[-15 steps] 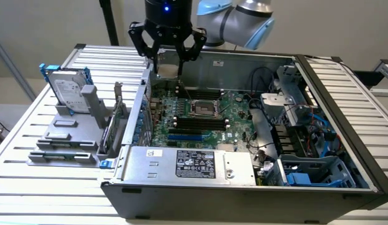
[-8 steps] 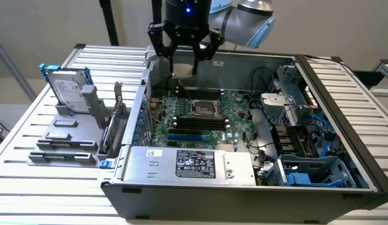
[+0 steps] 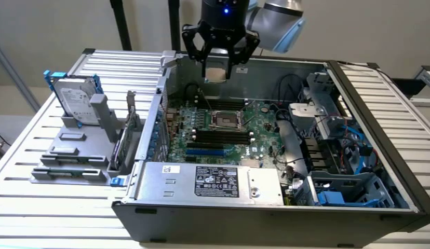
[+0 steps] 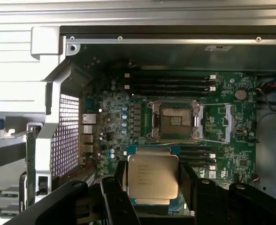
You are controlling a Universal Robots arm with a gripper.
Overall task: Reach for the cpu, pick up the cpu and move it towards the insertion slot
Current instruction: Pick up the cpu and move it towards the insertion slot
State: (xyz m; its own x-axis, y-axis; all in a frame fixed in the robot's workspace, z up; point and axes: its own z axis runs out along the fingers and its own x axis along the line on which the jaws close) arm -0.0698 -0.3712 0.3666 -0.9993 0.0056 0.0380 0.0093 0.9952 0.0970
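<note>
gripper (image 4: 153, 183) pinching the cpu (image 4: 153, 177), held in the air above the open case, insertion slot (image 4: 175, 121) on motherboard below.

The cpu (image 4: 153, 180), a flat square chip with a silvery-grey top and pale edges, hangs level in the air above the motherboard (image 3: 260, 122). The insertion slot (image 4: 175, 121), shiny-framed and dark-centred, sits open on that motherboard.
</note>
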